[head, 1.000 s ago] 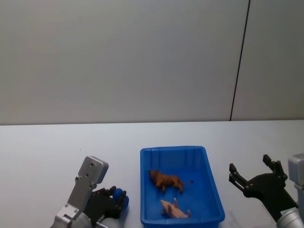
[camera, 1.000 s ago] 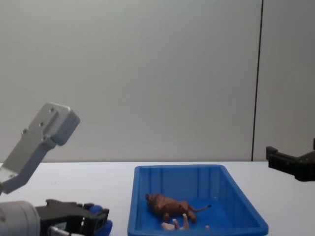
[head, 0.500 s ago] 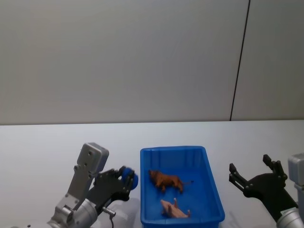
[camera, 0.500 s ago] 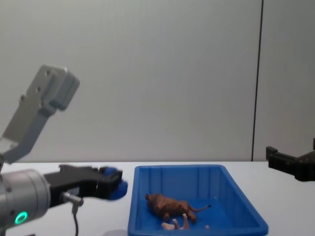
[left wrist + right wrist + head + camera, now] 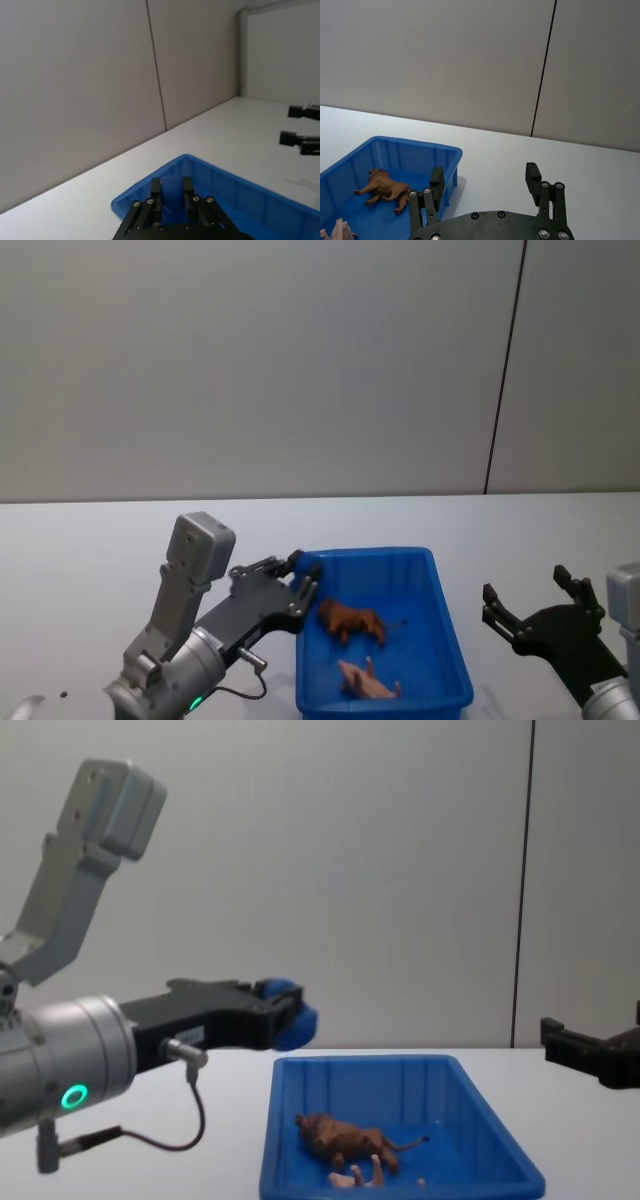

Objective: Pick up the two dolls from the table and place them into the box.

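Nearest the robot, at the near end of the blue box [image 5: 452, 660], the pale pink doll [image 5: 366, 680] lies tipped on its side, legs in the air in the chest view; just beyond it, near the middle of the floor, the brown lion doll [image 5: 350, 620] lies on its side with its thin tail towards the right wall; both are already in, so the task looks all but done. The left gripper [image 5: 296, 583] hangs above the box's far-left corner, holding a small blue thing [image 5: 288, 1011]; its jaws are pinching that blue thing, seen between them in the left wrist view. The right gripper [image 5: 530, 608] waits off the box's right side, over the worktop [image 5: 90, 570], jaws spread wide and empty. Both dolls look light, stiff and a bit slick, my guess; if one needed lifting, take the lion across its body, never the tail, and the pink one across its trunk.
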Controlling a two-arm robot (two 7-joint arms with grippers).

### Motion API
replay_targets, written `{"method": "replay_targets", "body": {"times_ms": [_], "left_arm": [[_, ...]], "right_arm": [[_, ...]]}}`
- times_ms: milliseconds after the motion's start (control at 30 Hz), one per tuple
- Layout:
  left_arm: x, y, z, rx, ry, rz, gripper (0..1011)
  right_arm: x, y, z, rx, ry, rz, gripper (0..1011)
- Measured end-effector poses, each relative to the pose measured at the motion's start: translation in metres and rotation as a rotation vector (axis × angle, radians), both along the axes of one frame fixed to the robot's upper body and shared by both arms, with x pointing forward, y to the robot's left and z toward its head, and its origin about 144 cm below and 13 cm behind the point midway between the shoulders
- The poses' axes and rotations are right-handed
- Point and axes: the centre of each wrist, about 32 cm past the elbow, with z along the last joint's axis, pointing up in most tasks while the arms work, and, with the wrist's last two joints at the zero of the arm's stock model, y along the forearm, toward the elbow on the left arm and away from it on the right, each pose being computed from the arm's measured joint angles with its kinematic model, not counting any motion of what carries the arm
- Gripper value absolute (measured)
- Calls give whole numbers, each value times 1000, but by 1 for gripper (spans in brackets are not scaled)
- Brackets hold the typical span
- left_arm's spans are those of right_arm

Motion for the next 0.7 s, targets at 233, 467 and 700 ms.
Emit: {"method": "replay_targets", "body": {"times_ms": [233, 467, 700], "left_arm": [[4, -6, 4, -36, -27, -78, 433], [6, -9, 6, -56, -42, -125, 681], [7, -12, 7, -67, -51, -152, 891]], "right_arm": [[0, 0, 0, 0, 0, 0, 1001], [0, 0, 0, 0, 0, 0, 1001], [0, 0, 0, 0, 0, 0, 1001]]}}
